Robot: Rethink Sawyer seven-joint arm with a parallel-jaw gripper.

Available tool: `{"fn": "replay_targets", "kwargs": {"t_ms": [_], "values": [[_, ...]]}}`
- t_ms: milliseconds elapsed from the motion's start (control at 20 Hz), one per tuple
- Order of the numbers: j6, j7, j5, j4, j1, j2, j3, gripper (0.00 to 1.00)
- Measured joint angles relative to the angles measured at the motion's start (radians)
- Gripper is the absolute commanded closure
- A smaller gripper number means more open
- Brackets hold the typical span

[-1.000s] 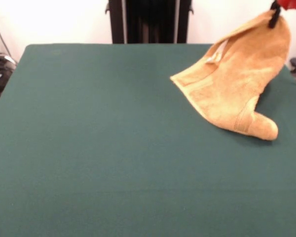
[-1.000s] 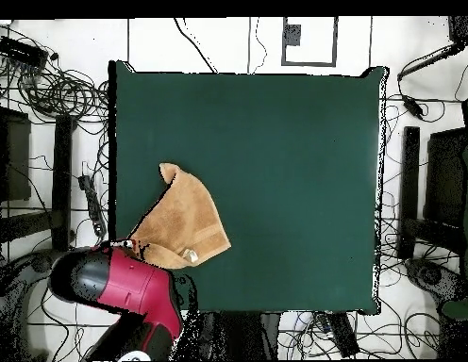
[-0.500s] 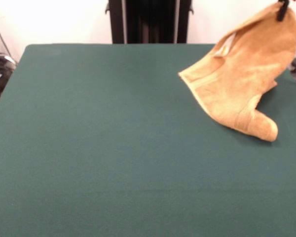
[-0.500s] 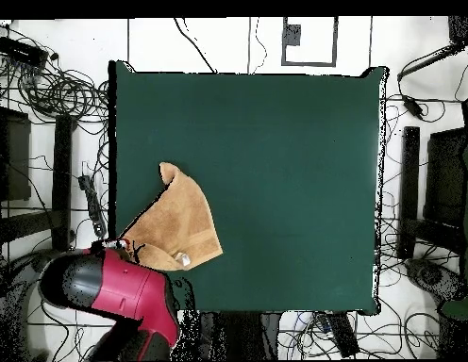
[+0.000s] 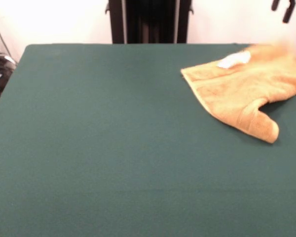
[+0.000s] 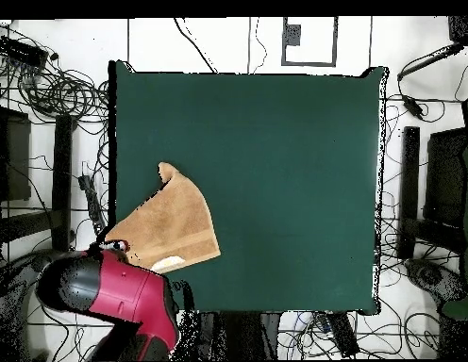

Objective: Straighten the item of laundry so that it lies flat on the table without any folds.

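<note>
Near the table's corner, at the right of the front view, the orange-yellow terry towel lies crumpled and only partly spread, with a small white tag showing on its upper side and one rounded flap sticking out toward the near right. Above the towel's far end hangs the gripper, its two dark fingers spread apart and holding nothing, clear of the cloth. Seen from overhead, the towel makes a rough triangle whose long axis runs from the table corner beside the red arm out toward the table's centre, ending in a broad hemmed corner, with a narrow curled tip out to one side. So the cloth lies directly below the gripper and stretches away from it, inward over the green felt. Judging from this, the task is far from done: folds remain along the flap and the tip. A next grasp would likely need to descend onto an edge of the towel nearest the gripper, or travel to the rounded flap at the side, and draw it outward.
</note>
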Motion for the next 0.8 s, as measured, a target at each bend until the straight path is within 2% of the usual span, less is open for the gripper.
{"fn": "replay_targets", "kwargs": {"t_ms": [450, 650, 800], "values": [[0.001, 0.000, -0.004, 0.002, 0.010, -0.011, -0.009, 0.00], [0.010, 0.000, -0.037, 0.002, -0.018, -0.033, -0.024, 0.00], [0.011, 0.000, -0.091, 0.001, -0.096, -0.060, -0.031, 0.00]]}}
